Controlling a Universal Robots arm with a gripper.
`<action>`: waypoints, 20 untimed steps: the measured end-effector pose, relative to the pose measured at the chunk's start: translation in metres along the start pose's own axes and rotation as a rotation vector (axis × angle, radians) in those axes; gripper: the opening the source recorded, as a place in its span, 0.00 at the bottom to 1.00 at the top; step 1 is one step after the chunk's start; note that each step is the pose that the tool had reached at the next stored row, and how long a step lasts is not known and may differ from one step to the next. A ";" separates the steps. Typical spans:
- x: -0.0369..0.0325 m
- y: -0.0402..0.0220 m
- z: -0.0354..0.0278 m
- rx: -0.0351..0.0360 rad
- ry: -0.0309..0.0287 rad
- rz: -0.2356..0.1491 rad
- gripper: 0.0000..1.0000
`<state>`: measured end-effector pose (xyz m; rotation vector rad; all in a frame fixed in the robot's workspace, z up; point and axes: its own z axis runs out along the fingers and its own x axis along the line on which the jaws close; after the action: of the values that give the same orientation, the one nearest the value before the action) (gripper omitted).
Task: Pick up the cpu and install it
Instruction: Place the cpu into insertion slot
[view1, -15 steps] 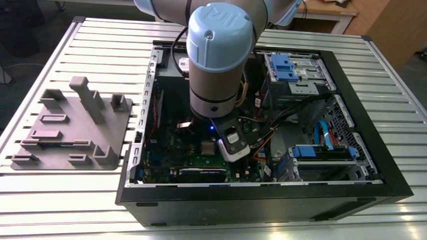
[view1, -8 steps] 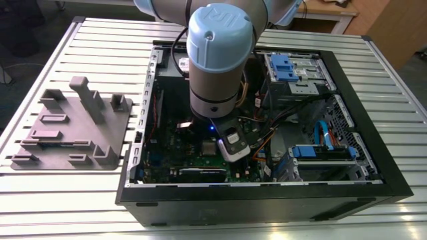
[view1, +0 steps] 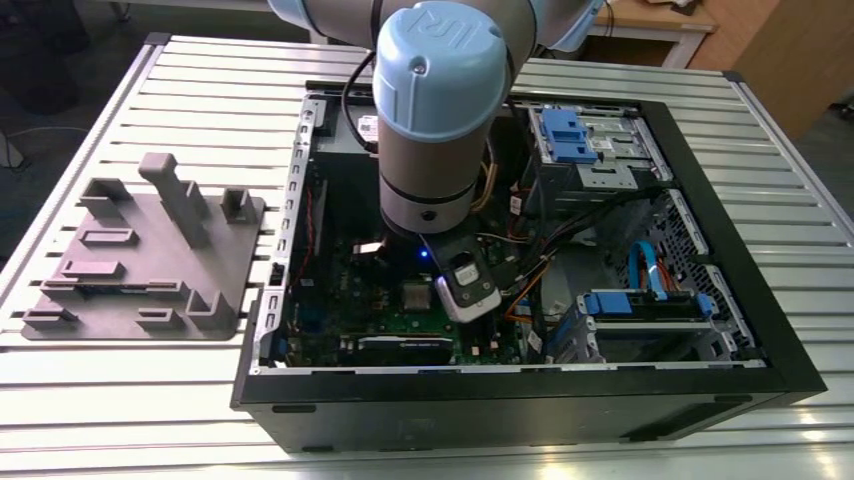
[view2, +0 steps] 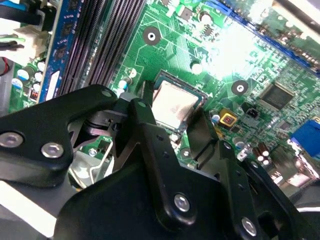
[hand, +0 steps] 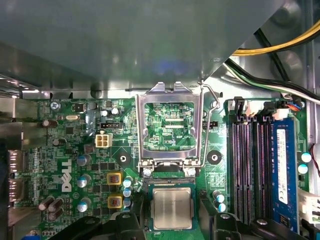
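The cpu (hand: 171, 207) is a small square chip with a silver-grey top. It lies flat in the socket on the green motherboard (hand: 75, 150), and it also shows in the second wrist view as the cpu (view2: 172, 102). My gripper (hand: 171, 222) hangs right over it, open, with a black finger (hand: 127, 222) on one side and another beyond the opposite edge. Both fingers stand a little wider than the chip. The gripper (view2: 175, 122) frames the chip the same way in the second wrist view. The socket's metal load frame (hand: 167, 92) stands swung open beside the chip.
The arm (view1: 434, 110) reaches down into an open black computer case (view1: 747, 250). Memory slots (hand: 247, 165) and cables (hand: 270, 55) lie close to the socket. A grey plastic fixture with posts (view1: 147, 250) sits on the slatted table at the exterior view's left.
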<state>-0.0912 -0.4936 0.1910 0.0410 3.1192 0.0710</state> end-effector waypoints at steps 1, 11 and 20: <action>0.0000 0.0000 0.0001 -0.0001 -0.0001 0.000 0.54; 0.0000 0.0000 -0.0001 0.0004 -0.0001 0.000 0.53; 0.0000 0.0000 -0.0001 0.0006 0.0000 0.000 0.45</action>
<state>-0.0912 -0.4937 0.1911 0.0409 3.1192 0.0700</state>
